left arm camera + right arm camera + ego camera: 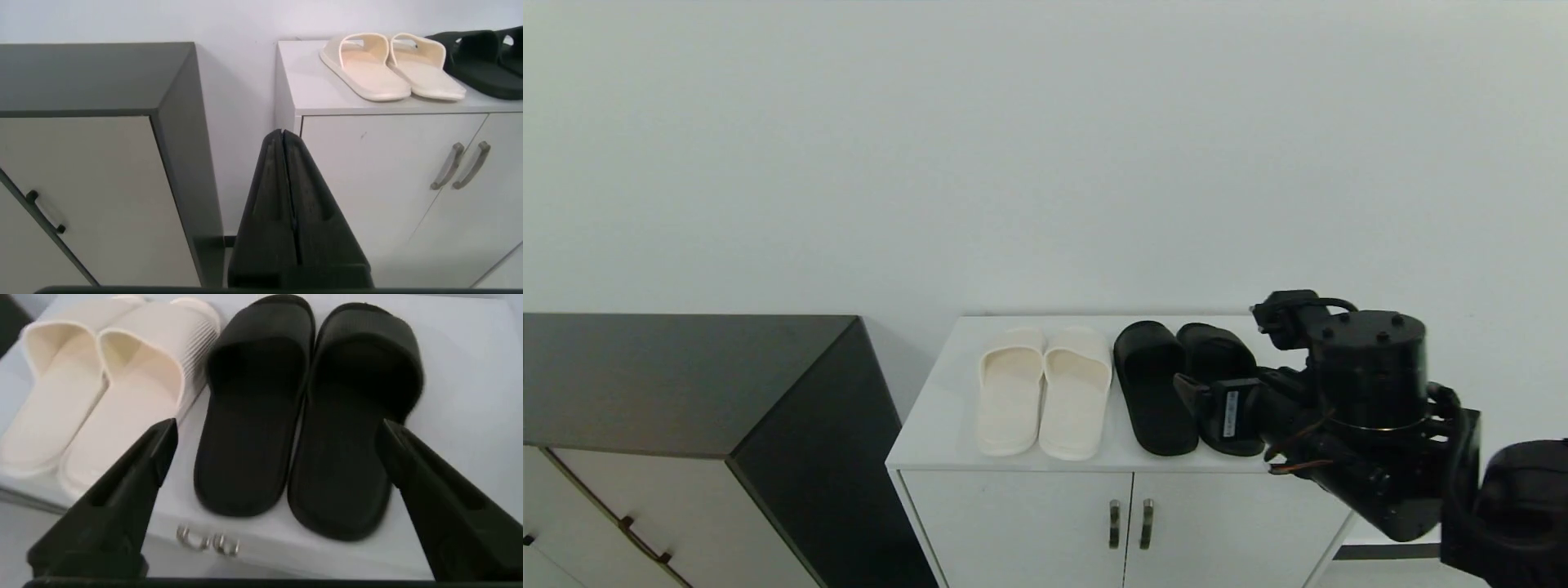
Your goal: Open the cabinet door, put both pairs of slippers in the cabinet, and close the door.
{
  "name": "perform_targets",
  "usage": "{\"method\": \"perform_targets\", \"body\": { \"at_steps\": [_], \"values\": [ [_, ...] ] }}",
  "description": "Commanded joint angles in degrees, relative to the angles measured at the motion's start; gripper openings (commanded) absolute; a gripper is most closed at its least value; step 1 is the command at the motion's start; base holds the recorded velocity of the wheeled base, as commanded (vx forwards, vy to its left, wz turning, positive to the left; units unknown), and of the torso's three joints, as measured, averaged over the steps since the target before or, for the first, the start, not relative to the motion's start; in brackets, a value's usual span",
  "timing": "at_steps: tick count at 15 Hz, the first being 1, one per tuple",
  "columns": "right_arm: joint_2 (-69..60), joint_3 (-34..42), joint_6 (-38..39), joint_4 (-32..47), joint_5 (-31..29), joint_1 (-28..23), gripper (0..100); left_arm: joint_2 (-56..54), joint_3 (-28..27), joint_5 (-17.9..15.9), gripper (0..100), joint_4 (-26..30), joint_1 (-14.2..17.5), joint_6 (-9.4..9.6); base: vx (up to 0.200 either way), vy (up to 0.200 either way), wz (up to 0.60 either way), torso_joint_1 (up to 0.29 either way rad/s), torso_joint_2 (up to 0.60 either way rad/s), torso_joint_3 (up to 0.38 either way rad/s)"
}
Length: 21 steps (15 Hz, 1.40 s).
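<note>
Black slippers (1147,384) and cream slippers (1045,390) lie side by side on top of the white cabinet (939,416), whose doors (1021,531) are closed. The right gripper (279,429) hovers over the black pair with its fingers spread wide. The left gripper (283,137), fingers pressed together, sits low facing the cabinet front.

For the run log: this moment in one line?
cabinet doors shut; white slippers, black slippers on top; right gripper open, facing black slippers; left gripper shut

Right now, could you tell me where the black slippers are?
In the head view, the black slippers lie on the white cabinet top, right side, just right of the white slippers, with the open right hand at their near ends.
</note>
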Motion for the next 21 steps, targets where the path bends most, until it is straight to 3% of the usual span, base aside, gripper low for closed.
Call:
{"method": "perform_targets", "body": {
  "at_steps": [1, 21],
  "values": [
    [8.6, -3.4, 0.0, -2.7, -1.8, -0.1, 100, 0.0, 0.0, 0.0, 0, 0.0, 0.0, -0.1, 0.0, 0.0, 0.0, 0.0, 0.0, 0.0],
    [29.9, -25.1, -2.2, -5.6, -2.4, -8.7, 100, 0.0, 0.0, 0.0, 0, 0.0, 0.0, -0.27, 0.0, 0.0, 0.0, 0.0, 0.0, 0.0]
  ]
}}
